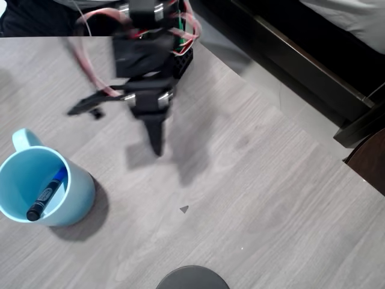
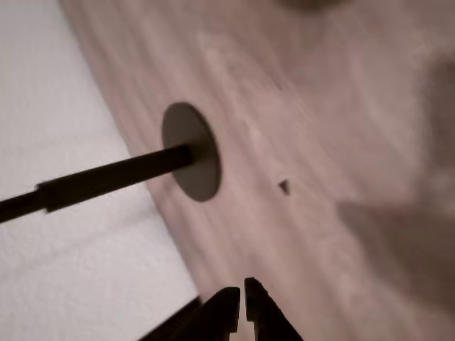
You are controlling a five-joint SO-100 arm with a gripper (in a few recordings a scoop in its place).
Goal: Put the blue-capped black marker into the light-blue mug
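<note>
Overhead view showed the blue-capped black marker [image 1: 47,195] leaning inside the light-blue mug [image 1: 75,195], the pincer [image 1: 155,141] nearly closed and empty, well apart over bare tabletop [image 1: 271,198]; withdrawing wide of the mug seemed wise.

This looks like a room in a home, probably a bedroom. In the overhead view a grey wood-grain desk [image 1: 252,198] stands beside what appears to be a bed: a dark frame rail [image 1: 301,66] with pale bedding [image 1: 355,18] above it, and light flooring [image 1: 264,78] between the two. A light-blue mug [image 1: 75,198] on the desk is ordinary household ware. In the wrist view a pale textured carpet [image 2: 64,270] borders the desk.
</note>
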